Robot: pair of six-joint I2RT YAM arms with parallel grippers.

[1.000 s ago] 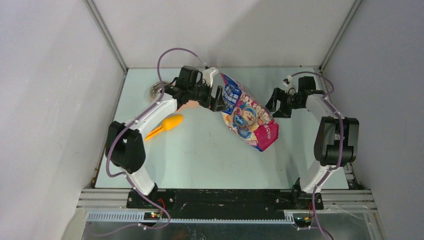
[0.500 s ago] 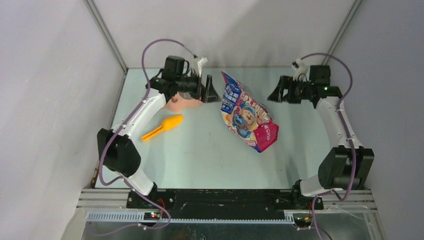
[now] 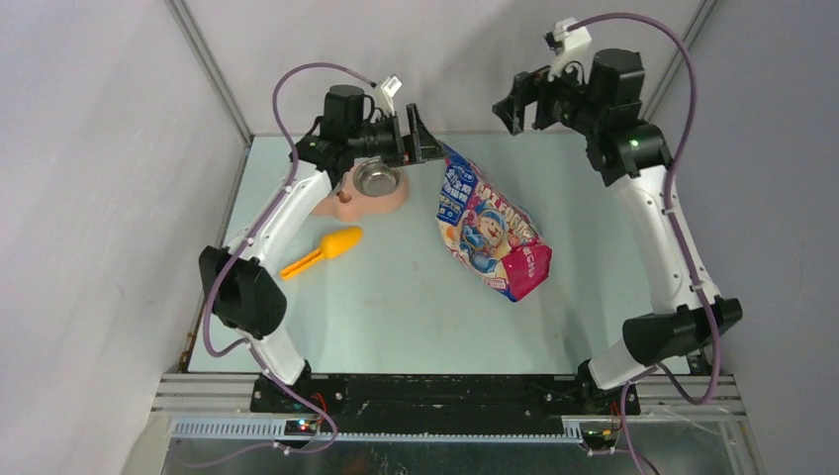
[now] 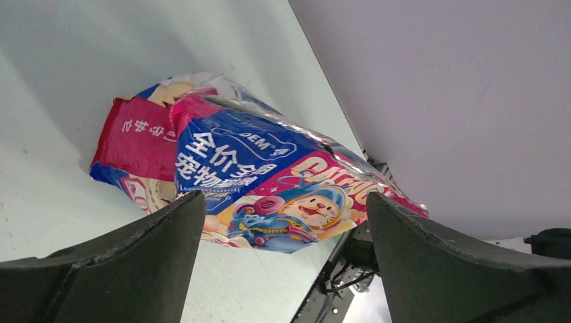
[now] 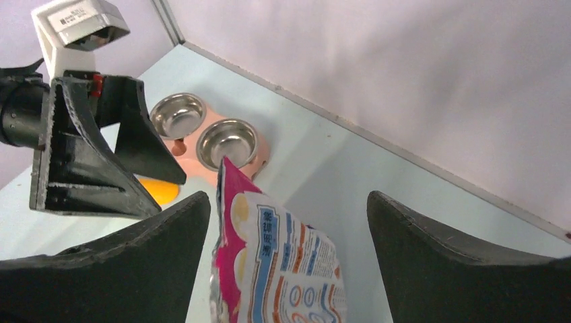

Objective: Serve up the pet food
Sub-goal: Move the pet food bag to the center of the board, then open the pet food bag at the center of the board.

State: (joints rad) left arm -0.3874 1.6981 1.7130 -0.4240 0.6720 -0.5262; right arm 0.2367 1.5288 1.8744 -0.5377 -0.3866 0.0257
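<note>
While neither claw had hold of it, the glossy blue, pink and red cat-food bag [image 3: 490, 233] stood upright on the pale green surface [image 3: 396, 307]. Its top end pointed up and its pink bottom end down. The kibble inside could not be seen. Just beside that top end hovered the left claw [image 3: 420, 146], jaws spread wide and empty, between the bag and the pink double feeder with steel bowls [image 3: 394, 200]. From above, the left arm hid one bowl; the right wrist view showed both. An orange plastic scoop [image 3: 326, 247] lay left of the bag, apart from bag and feeder. The right claw [image 3: 512, 102] hung high by the back wall, well apart from the bag, jaws wide and empty.
</note>
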